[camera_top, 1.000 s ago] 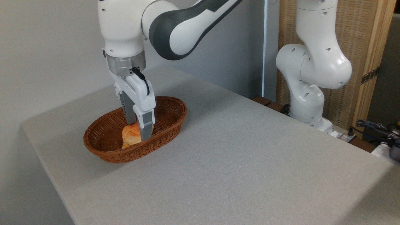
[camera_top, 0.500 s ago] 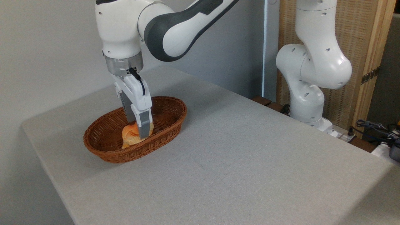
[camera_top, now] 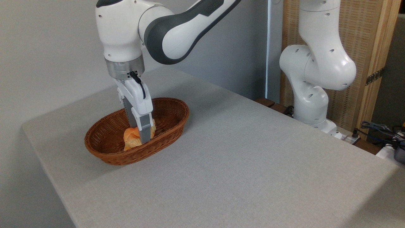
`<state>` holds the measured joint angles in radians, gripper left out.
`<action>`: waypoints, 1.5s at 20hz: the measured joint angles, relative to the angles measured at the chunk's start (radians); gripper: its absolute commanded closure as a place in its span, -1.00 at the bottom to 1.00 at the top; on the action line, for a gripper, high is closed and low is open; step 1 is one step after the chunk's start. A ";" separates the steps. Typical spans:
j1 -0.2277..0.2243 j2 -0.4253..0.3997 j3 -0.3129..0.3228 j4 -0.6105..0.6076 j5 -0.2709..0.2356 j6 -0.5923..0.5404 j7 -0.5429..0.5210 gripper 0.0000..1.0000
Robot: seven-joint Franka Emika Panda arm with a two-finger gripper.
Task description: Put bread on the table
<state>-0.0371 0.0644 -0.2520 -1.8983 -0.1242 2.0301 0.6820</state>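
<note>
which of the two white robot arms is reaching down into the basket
The left arm: its gripper is in the wicker basket at the orange bread. The right arm stands off the table.

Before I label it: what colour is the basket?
Reddish-brown wicker basket, clearest in the fixed camera view.

One bread (camera_top: 132, 136), an orange-golden bun, lying in one brown wicker basket (camera_top: 107, 152). One grey fabric counter (camera_top: 240, 158) under it all, two white robot arms, the left one with one gripper (camera_top: 141, 139) of two fingers. One bundle of dark cables (camera_top: 379, 129) at the right edge, number of strands too tangled to count.
</note>
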 measured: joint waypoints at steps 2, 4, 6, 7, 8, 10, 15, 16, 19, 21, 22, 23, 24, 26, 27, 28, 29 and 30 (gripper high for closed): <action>0.000 0.000 0.000 0.000 0.000 0.000 0.000 0.22; 0.000 0.000 0.000 0.001 0.000 0.000 0.000 0.22; 0.000 0.000 0.000 0.002 0.000 0.000 0.000 0.22; 0.000 0.000 0.000 0.003 0.000 0.000 0.000 0.22; 0.000 0.000 0.000 0.003 0.000 0.000 0.000 0.22; 0.000 0.000 0.000 0.004 0.000 0.000 0.000 0.22; 0.000 0.000 0.000 0.005 0.000 0.000 0.000 0.22; 0.000 0.000 0.000 0.006 0.000 0.000 0.000 0.22; 0.001 -0.003 0.001 0.010 0.000 0.000 0.000 0.22; 0.004 -0.010 0.006 0.014 0.000 0.000 0.000 0.22; 0.005 -0.017 0.012 0.015 0.000 0.000 0.000 0.22; 0.006 -0.022 0.016 0.016 0.000 0.000 0.000 0.22; 0.006 -0.034 0.031 0.017 0.000 -0.003 0.000 0.21; 0.008 -0.053 0.061 0.017 0.000 -0.016 0.000 0.21; 0.008 -0.059 0.073 0.017 0.000 -0.022 0.000 0.21; 0.009 -0.068 0.095 0.017 0.000 -0.030 0.000 0.21; 0.010 -0.072 0.108 0.017 0.000 -0.033 0.000 0.21; 0.011 -0.077 0.131 0.017 -0.001 -0.039 0.000 0.21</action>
<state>-0.0263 -0.0127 -0.1205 -1.8816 -0.1247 1.9915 0.6820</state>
